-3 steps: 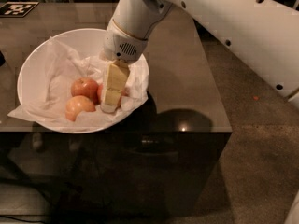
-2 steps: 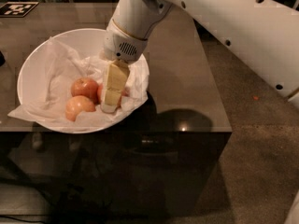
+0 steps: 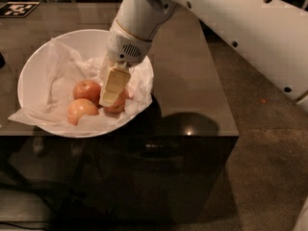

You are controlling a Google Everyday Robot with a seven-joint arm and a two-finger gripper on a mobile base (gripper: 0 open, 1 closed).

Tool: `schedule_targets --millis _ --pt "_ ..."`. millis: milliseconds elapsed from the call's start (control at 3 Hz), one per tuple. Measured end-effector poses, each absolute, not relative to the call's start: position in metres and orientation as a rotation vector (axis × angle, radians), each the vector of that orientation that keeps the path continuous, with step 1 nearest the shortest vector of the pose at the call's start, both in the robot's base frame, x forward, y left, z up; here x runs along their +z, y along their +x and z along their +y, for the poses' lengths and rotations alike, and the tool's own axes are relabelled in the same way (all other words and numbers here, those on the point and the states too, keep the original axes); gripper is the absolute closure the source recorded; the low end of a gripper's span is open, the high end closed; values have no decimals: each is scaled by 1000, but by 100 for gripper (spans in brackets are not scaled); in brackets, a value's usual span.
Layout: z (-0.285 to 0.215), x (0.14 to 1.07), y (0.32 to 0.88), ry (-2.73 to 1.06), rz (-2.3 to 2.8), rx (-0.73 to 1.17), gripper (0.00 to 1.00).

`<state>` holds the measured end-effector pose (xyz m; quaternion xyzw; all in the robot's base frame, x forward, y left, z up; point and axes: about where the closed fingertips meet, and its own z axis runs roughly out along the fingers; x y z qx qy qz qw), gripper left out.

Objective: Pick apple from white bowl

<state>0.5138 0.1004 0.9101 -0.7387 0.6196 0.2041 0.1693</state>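
Note:
The white bowl [image 3: 33,76] sits on the dark table, lined with crumpled white paper, and holds three apples. My gripper [image 3: 111,99] reaches down into the bowl's right half, right over the apple [image 3: 120,107]. That apple is red-orange and mostly hidden behind the gripper; only its lower right edge shows. A duller red apple [image 3: 86,90] lies just left of the gripper. A paler yellow-pink apple [image 3: 80,110] lies in front of that one.
The bowl stands near the front edge of a dark glossy table [image 3: 192,81]. A black-and-white marker tag [image 3: 18,8] lies at the table's back left. My white arm [image 3: 231,18] crosses the upper right. Brown floor [image 3: 269,167] lies to the right.

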Motion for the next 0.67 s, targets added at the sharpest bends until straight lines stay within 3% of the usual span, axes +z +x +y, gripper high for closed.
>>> schedule_targets --millis 333,667 --pt "100 910 514 -2100 1761 580 57" --pt "100 910 514 -2100 1761 580 36"
